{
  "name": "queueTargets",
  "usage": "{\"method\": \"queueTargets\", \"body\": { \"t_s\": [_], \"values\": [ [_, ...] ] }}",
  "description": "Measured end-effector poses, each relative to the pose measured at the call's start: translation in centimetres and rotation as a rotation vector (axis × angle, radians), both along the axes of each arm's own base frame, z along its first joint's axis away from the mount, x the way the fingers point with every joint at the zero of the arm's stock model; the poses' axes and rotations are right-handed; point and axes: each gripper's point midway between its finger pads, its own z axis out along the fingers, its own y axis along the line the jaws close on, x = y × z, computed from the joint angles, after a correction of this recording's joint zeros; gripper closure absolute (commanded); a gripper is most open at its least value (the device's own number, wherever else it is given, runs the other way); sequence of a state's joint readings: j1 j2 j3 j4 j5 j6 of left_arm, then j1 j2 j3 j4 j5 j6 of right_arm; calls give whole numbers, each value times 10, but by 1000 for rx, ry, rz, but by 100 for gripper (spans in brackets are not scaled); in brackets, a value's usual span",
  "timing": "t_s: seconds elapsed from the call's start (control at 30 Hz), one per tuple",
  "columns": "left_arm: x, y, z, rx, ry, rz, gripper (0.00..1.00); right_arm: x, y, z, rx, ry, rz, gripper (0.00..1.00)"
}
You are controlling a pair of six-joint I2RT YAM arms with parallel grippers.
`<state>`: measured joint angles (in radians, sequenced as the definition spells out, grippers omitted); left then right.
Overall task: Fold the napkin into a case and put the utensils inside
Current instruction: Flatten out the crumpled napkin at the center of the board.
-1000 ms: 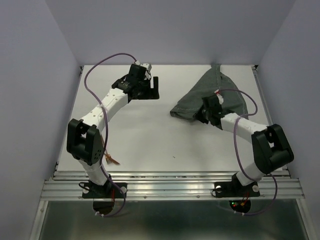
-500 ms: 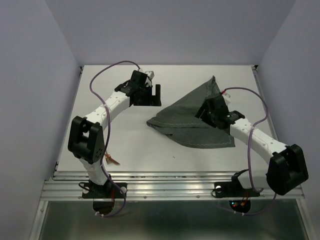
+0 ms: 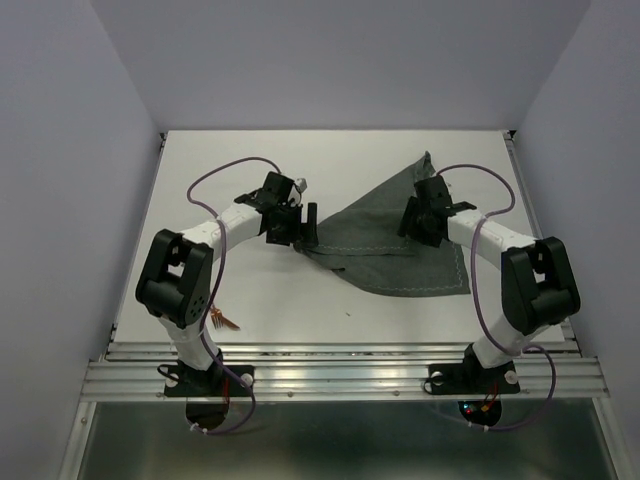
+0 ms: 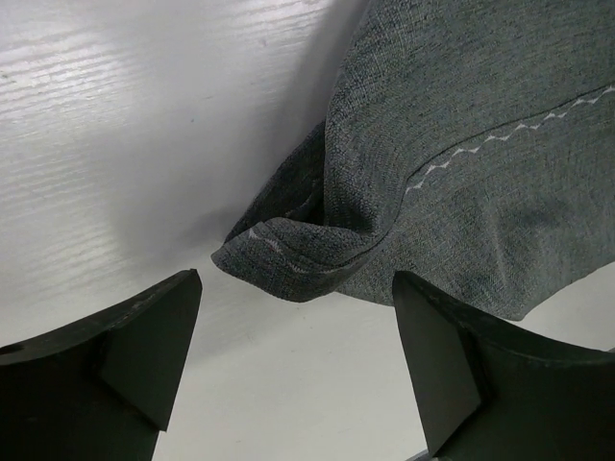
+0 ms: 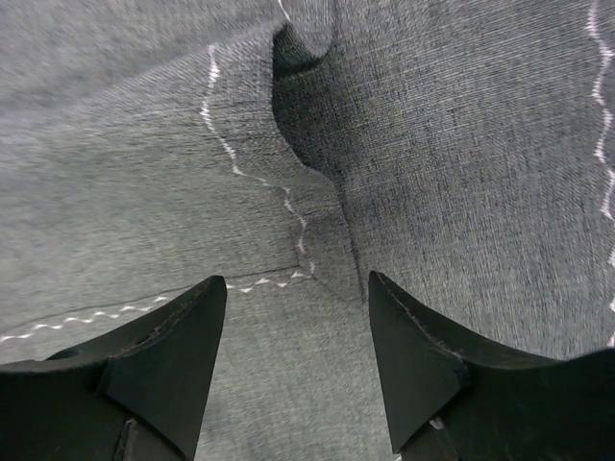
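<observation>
Table (image 3: 250, 285): napkin (image 3: 400, 250) laid right of centre
Left gripper (image 4: 296, 279): spread at its left corner
Right gripper (image 5: 296, 280): spread over it

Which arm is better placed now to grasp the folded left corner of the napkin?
Left. The left gripper is open, its fingers framing the napkin's folded corner at the tips. The right gripper is open over the cloth's middle, far from that corner.

napkin (image 3: 395, 245) spread flatter, left gripper (image 3: 307, 228) at corner
</observation>
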<state>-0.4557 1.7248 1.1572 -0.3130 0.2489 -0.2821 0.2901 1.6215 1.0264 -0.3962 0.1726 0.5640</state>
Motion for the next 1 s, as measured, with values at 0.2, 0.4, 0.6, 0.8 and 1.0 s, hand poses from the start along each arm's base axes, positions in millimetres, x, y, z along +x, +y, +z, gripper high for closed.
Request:
{"method": "queueTargets", "body": {
  "t_s": [0.2,0.4,0.6,0.8,1.0],
  "values": [
    [-1,-4,-9,-20,7,0,36,-1,-1,-16,-18,40,40,39],
    [1,-7,-13,-32,7,-7,91,4,-1,-23,-37,52,71,36],
    [2,-8,-16,-34,10,-9,100,26,4,-19,-51,15,102,40],
    [2,-8,-15,-32,12,-10,100,36,9,-24,-48,5,133,94],
    [17,-6,8,-15,-17,3,100,47,18,-10,-17,-26,154,99]
  ]
}}
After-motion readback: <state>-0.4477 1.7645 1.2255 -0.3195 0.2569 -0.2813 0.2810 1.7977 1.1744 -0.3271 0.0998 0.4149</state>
